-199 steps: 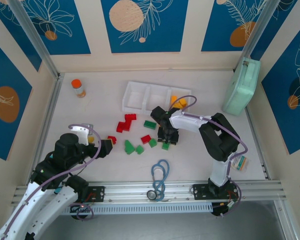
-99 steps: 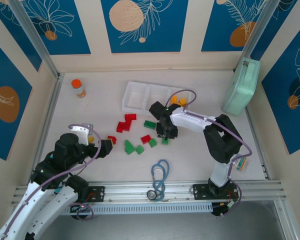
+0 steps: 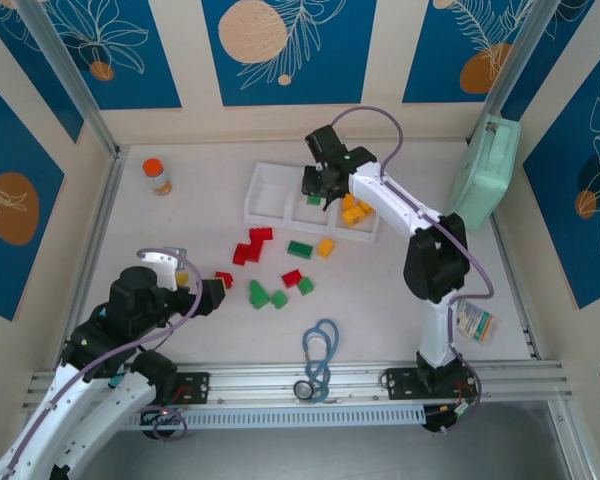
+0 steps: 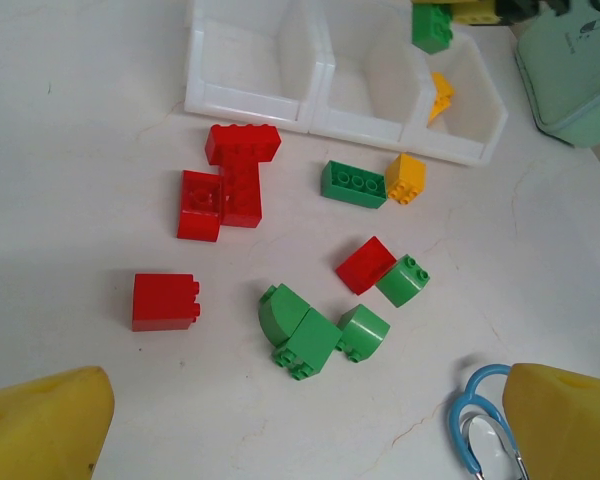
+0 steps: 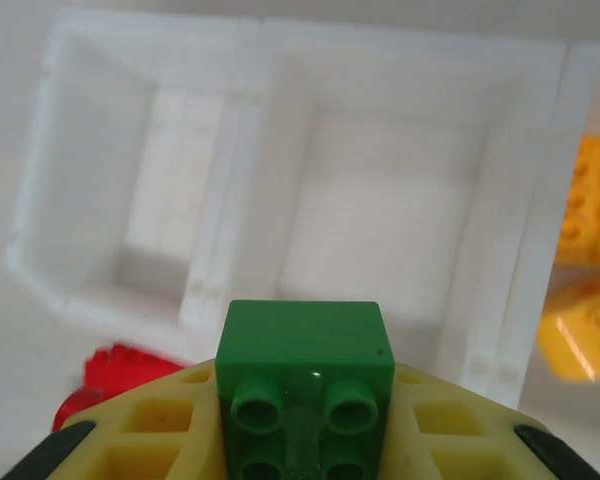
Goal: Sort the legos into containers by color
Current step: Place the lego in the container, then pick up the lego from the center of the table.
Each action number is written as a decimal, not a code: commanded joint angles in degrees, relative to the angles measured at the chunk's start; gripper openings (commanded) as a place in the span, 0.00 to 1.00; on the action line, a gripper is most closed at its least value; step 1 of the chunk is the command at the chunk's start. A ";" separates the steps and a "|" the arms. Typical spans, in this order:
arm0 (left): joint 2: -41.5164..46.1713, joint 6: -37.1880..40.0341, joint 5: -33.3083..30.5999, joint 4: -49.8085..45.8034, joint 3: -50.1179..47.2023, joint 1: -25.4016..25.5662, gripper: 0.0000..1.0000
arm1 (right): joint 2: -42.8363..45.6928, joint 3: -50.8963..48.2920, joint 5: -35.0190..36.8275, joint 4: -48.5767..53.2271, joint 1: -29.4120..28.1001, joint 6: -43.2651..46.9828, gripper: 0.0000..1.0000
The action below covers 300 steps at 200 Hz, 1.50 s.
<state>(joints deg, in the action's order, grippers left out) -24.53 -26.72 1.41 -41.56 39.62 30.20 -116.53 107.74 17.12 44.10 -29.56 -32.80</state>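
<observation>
Wide shot first: the counter carries the tray at the back, three compartments in a row. The right one holds yellow legos; the left and middle look bare.

The right arm reaches out over that tray, and the right claw is clamped on a green brick, studs facing the wrist camera, squeezed between the yellow pads. From above it hangs over the middle compartment. From the wrist, though, the divider to the left compartment sits close under the brick's left edge.

So, for a clean drop: I'd say nudge toward the centre of that middle well, away from both dividers, and come down low before letting go. A small hard block like this may bounce off a wall or hop next door among the yellows.

The left claw waits near the front, fingers wide apart, holding nothing.

Loose on the counter: red legos, a green cluster and one yellow.
</observation>
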 commanded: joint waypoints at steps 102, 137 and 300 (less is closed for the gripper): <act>-0.11 0.09 -0.96 -0.09 -0.51 0.82 0.99 | -13.47 11.11 -7.46 3.77 3.24 6.34 0.62; -0.83 0.18 -0.70 0.06 -0.59 0.76 0.99 | -7.76 8.28 -6.41 5.54 2.01 5.45 0.81; -1.53 0.18 1.05 0.30 -0.59 0.74 0.99 | 13.38 -25.33 -9.74 -0.76 -10.07 -13.28 0.92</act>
<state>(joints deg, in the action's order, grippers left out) -26.11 -26.72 1.45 -41.54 39.35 30.24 -99.24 79.02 9.02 44.31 -38.57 -41.93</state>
